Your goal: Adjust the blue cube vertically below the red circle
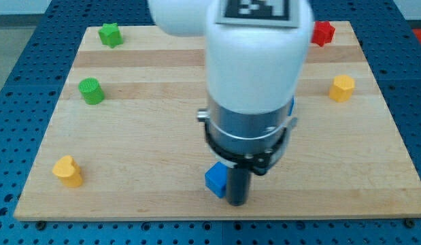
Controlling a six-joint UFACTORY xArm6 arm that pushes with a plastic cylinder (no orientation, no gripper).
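The blue cube (pixel 215 180) lies near the bottom edge of the wooden board (pixel 149 143), about mid-width. My tip (pixel 237 203) is down on the board just right of the cube and slightly below it, touching or almost touching its right side. A red block (pixel 324 33) sits at the board's top right corner. The arm's white body partly hides it, and I cannot make out its shape. The arm's body covers much of the board's middle.
A green star (pixel 111 34) is at the top left and a green circle (pixel 92 90) at the left. A yellow block (pixel 68 171) is at the bottom left and a yellow hexagon (pixel 343 88) at the right. A blue sliver (pixel 292 107) shows beside the arm.
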